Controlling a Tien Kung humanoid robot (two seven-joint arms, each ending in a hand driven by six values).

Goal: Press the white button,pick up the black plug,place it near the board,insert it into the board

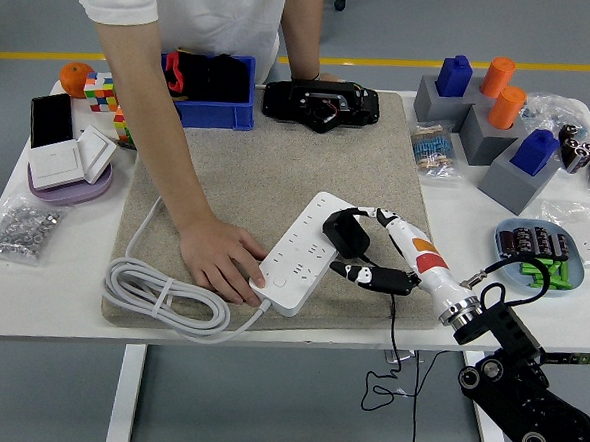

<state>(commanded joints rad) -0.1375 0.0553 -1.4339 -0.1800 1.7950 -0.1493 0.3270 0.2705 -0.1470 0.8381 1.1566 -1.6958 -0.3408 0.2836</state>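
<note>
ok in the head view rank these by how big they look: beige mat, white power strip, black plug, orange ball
1. beige mat
2. white power strip
3. black plug
4. orange ball, close to the plug in size and farther from the camera, so unsure.

Blue bin (218,111), colourful cube (104,97), perhaps screws in bag (16,228).

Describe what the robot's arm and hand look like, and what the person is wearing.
The right hand is white with black fingers and an orange patch, joined by a silver wrist ring to a black jointed arm. The person wears a white short-sleeved shirt.
</note>
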